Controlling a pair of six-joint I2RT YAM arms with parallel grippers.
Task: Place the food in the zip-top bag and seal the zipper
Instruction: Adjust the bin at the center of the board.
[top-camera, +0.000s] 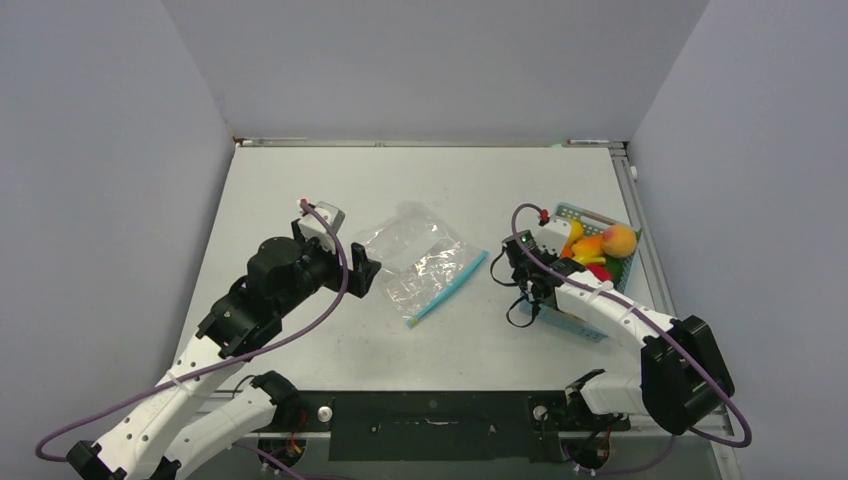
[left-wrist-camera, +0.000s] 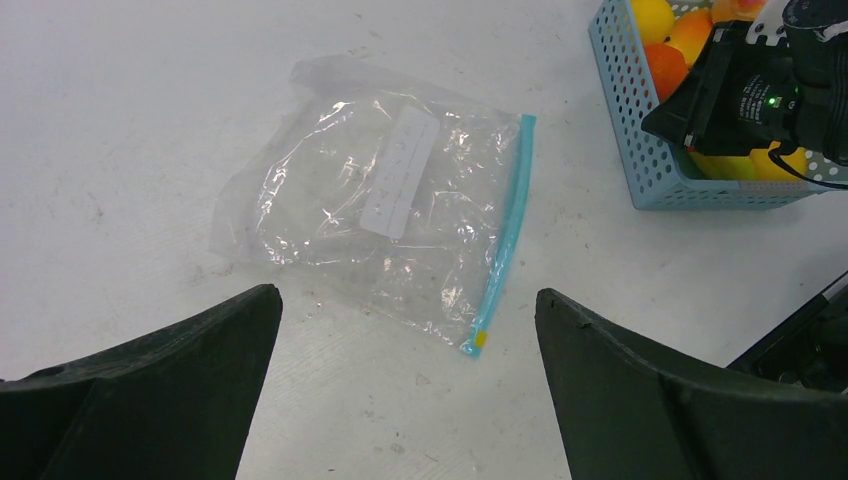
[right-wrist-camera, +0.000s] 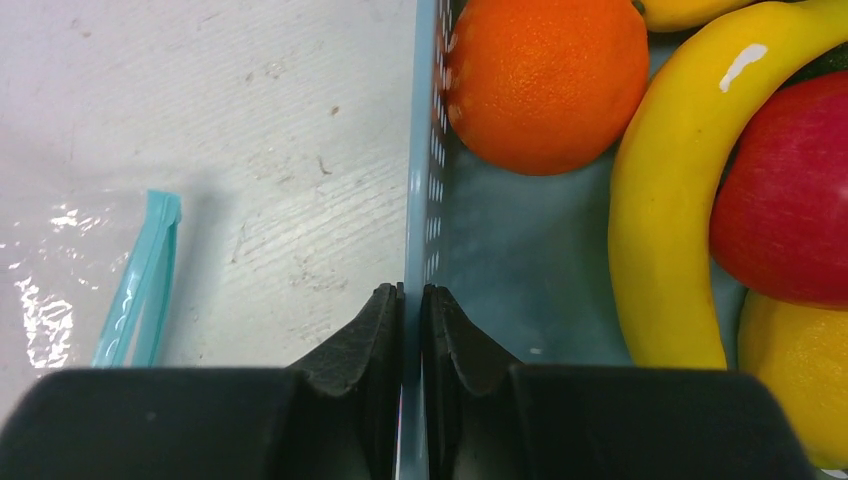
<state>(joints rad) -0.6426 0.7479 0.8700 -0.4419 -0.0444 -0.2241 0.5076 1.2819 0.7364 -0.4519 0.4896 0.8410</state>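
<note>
Lilac-grey walls (top-camera: 100, 150) enclose a white table (top-camera: 300, 180). The zip-top bag (top-camera: 415, 262) lies flat and crinkled near the table's middle, with nothing visible inside it. Its zipper (top-camera: 447, 288) runs along the right edge, facing a light blue basket (left-wrist-camera: 640, 130) at the right of the table. The food (top-camera: 600, 245) sits in that basket: an orange (right-wrist-camera: 545, 80), a banana (right-wrist-camera: 670, 200) and a red fruit (right-wrist-camera: 790, 200) lie side by side. The right gripper (right-wrist-camera: 412, 295) is clamped on the basket's left wall, one finger outside it and one inside. The left gripper (top-camera: 362, 270) is just left of the bag, its jaws spread wide and holding nothing.
</note>
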